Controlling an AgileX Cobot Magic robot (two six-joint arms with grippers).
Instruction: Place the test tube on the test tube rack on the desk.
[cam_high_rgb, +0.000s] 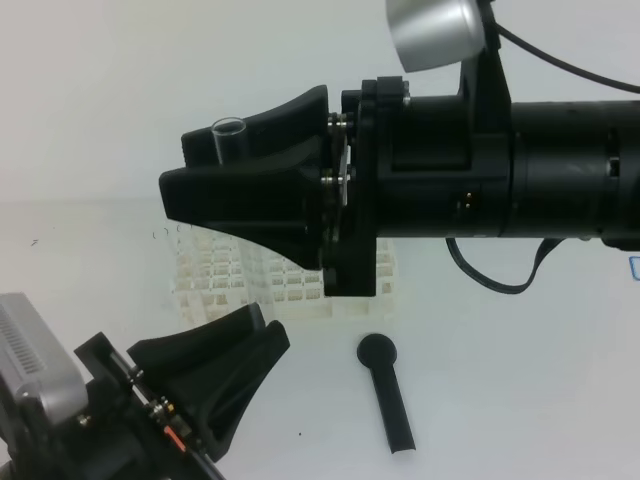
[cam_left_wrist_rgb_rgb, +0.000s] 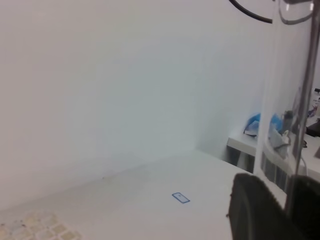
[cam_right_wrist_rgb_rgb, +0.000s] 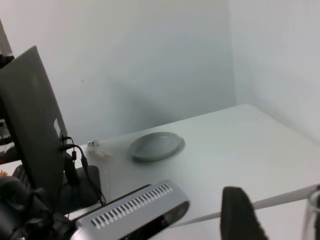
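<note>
The test tube (cam_high_rgb: 228, 140), clear with a round rim, stands upright between the black fingers of my right gripper (cam_high_rgb: 178, 162), which reaches in from the right above the white test tube rack (cam_high_rgb: 235, 285). In the right wrist view a gap shows between one finger (cam_right_wrist_rgb_rgb: 240, 215) and the test tube (cam_right_wrist_rgb_rgb: 315, 215), so those jaws are open around it. My left gripper (cam_high_rgb: 272, 335) is low at the front left. Its wrist view shows the test tube (cam_left_wrist_rgb_rgb: 285, 110) rising from between its fingers (cam_left_wrist_rgb_rgb: 255, 210), gripped there. The rack (cam_left_wrist_rgb_rgb: 40, 227) lies on the desk (cam_high_rgb: 500, 380).
A black round-headed stick (cam_high_rgb: 388, 395) lies on the desk in front of the rack. A small blue label (cam_left_wrist_rgb_rgb: 180, 198) is stuck on the tabletop. Off to the side, the right wrist view shows a grey oval object (cam_right_wrist_rgb_rgb: 157, 145) and a dark panel (cam_right_wrist_rgb_rgb: 30, 130).
</note>
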